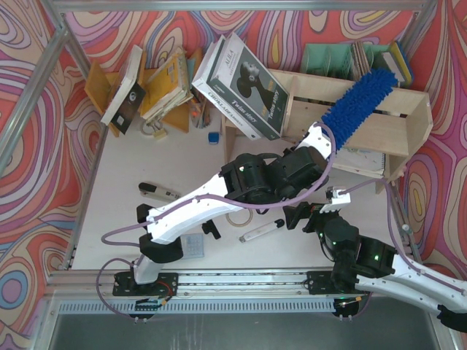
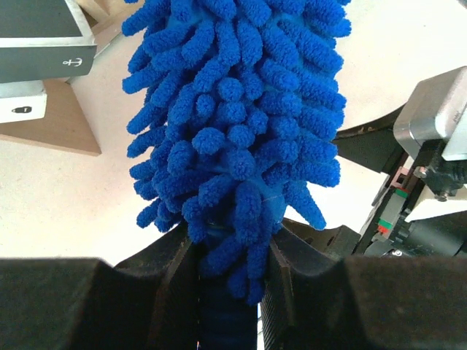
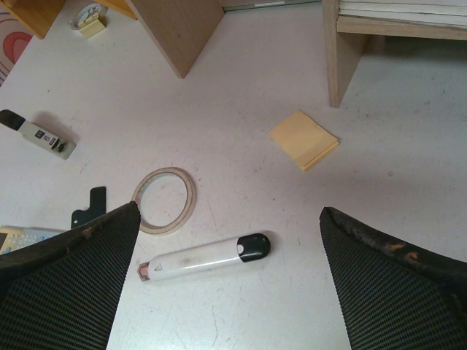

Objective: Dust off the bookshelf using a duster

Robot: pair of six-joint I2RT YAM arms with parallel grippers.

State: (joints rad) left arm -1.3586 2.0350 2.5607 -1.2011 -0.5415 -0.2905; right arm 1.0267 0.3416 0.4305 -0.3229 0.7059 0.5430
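Observation:
The fluffy blue duster [image 1: 361, 100] slants up to the right across the top tier of the light plywood bookshelf [image 1: 390, 135] at the back right. Its tip reaches the shelf's far top edge. My left gripper [image 1: 325, 137] is shut on the duster's handle just below the fluff, in front of the shelf. In the left wrist view the duster [image 2: 233, 131] fills the middle, and the left gripper [image 2: 230, 284] clamps the dark blue handle between both pads. My right gripper [image 3: 230, 215] hangs open and empty low over the table, near the front.
A white-and-black marker pen [image 3: 204, 257], a tape ring [image 3: 165, 199] and a yellow note pad [image 3: 304, 138] lie under the right gripper. A boxed book [image 1: 241, 80] leans on the shelf's left end. A teal organizer [image 1: 328, 58] stands behind it, an orange rack [image 1: 102, 87] at back left.

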